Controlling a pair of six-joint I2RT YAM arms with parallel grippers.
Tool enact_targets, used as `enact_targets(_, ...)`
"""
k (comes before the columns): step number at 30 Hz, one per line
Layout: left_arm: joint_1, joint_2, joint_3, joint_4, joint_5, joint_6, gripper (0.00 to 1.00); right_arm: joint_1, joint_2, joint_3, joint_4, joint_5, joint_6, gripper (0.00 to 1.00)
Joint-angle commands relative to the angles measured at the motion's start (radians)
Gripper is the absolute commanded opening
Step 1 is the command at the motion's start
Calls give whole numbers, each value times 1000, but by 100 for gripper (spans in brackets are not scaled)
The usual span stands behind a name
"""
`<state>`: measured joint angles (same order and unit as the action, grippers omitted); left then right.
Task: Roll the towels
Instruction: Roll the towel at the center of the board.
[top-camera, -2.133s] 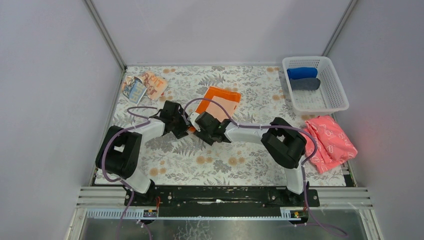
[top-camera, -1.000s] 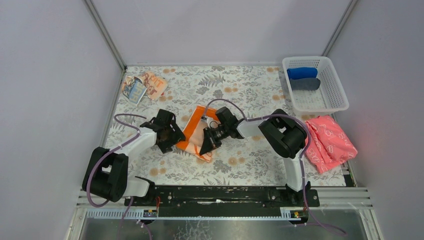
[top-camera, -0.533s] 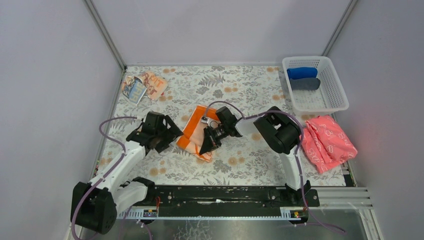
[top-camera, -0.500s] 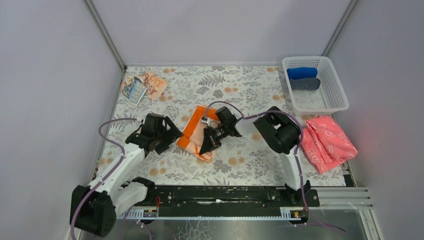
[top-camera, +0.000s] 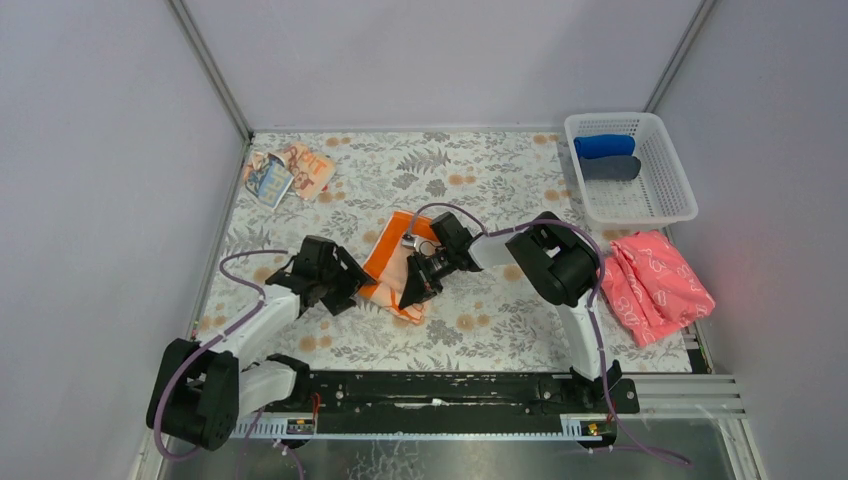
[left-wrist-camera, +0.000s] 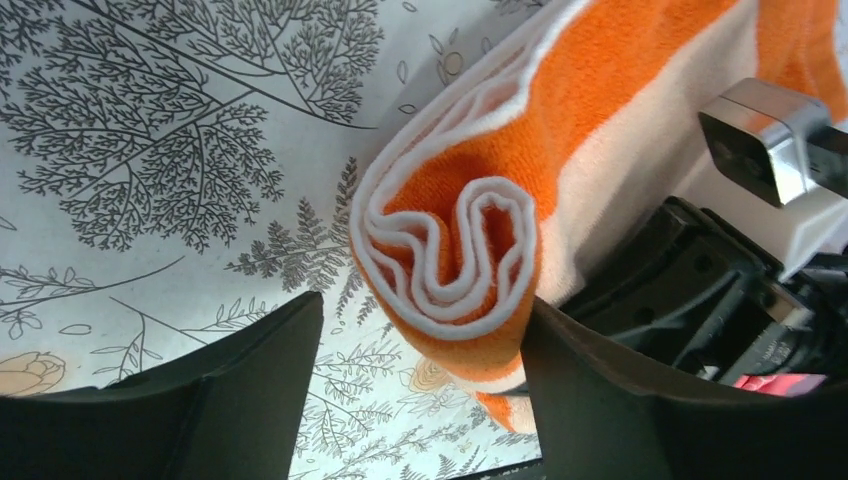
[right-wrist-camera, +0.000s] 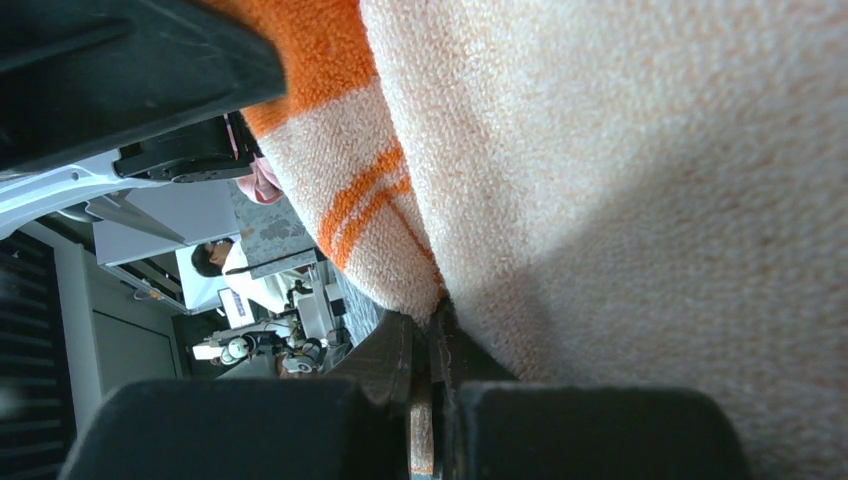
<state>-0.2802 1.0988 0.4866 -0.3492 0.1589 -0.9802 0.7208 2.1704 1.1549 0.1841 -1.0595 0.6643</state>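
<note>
The orange-bordered towel (top-camera: 386, 258) lies mid-table, partly rolled. In the left wrist view its rolled end (left-wrist-camera: 455, 255) shows as a spiral of orange and white layers. My left gripper (top-camera: 352, 290) is open at the towel's left edge. The roll's end sits between its fingers (left-wrist-camera: 420, 395), touching the right finger with a gap on the left. My right gripper (top-camera: 410, 288) is shut on the towel's near edge, and a thin fold is pinched between its fingers (right-wrist-camera: 436, 400). The pale peach towel with orange lettering (top-camera: 290, 172) lies crumpled at the far left corner.
A white basket (top-camera: 668, 205) at the far right holds a blue roll (top-camera: 604, 146) and a dark grey roll (top-camera: 610, 168). A pink patterned cloth (top-camera: 658, 283) lies at the right edge. Grey walls close in both sides of the floral table cover (top-camera: 480, 190).
My left arm swung back and then moved right again, bringing its open gripper up to the towel's rolled left end. My right gripper has closed on the towel.
</note>
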Motion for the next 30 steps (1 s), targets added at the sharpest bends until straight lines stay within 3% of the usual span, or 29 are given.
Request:
enact_targets(1, 3, 66, 15, 59, -36, -12, 65, -3, 26, 2, -110, 140, -61, 2)
enact_targets(6, 4, 165, 24, 41, -69, -2, 46, -3, -26, 10, -147, 183, -114, 8)
enact_targets(9, 4, 209, 35, 37, -76, 11, 42, 3, -82, 9, -178, 224, -165, 16)
enact_targets(15, 5, 243, 73, -10, -113, 47, 40, 40, -239, 8, -294, 419, -327, 41)
enact_targets(21, 4, 271, 84, -26, -110, 65, 40, 167, -410, 4, -364, 753, -523, 58)
enact_targets(25, 4, 284, 88, -25, -99, 73, 41, 263, -467, -7, -327, 913, -638, 61)
enact_targets(30, 4, 289, 94, -27, -92, 78, 41, 337, -472, -24, -248, 963, -717, 63)
